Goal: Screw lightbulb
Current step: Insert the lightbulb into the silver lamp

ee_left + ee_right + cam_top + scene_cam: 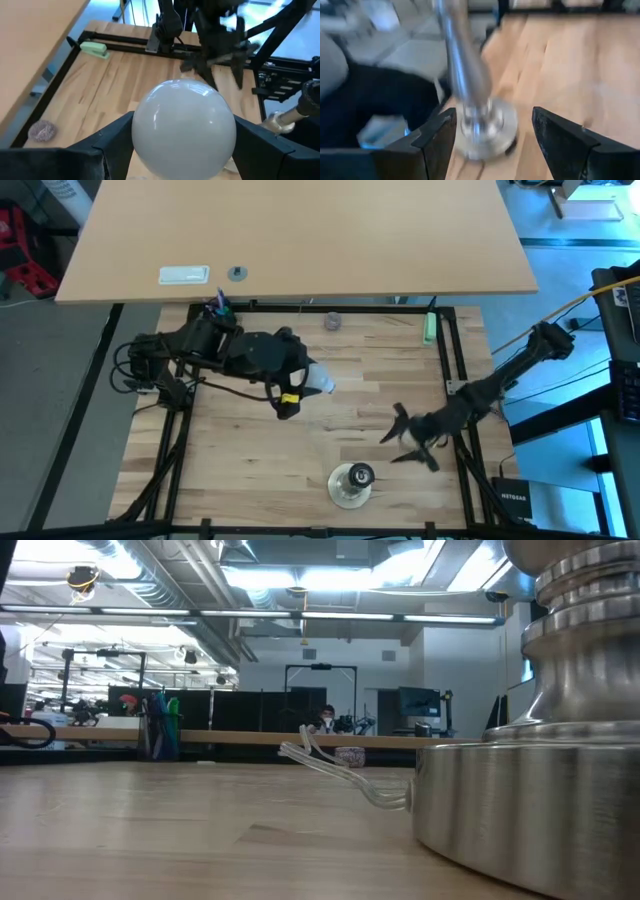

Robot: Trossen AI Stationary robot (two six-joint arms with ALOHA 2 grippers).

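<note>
The white frosted lightbulb [323,381] sits in my left gripper [316,383] over the middle of the table. In the left wrist view the round globe [184,127] fills the gap between my two fingers, and its screw base is hidden. The silvery stand [351,483] with its dark socket stands by its round base near the table's near edge. It looms large in the low view [540,780]. My right gripper [408,442] is open and empty, just right of the stand. The right wrist view shows the stand [480,125], blurred, beyond its fingers. My left gripper pinches the bulb's globe between its two fingers, one finger [117,142] on each side of the globe's widest part [142,135]. The fingers come from the table's left, slanting a little down. The bulb is clear of the table, its screw base pointing away from the wrist.
A small greyish knob [332,321] and a green object [430,328] lie near the table's far edge. A clear cord [340,775] runs from the stand's base. A lighter tabletop [300,230] with a white plate [185,275] lies beyond the far rail.
</note>
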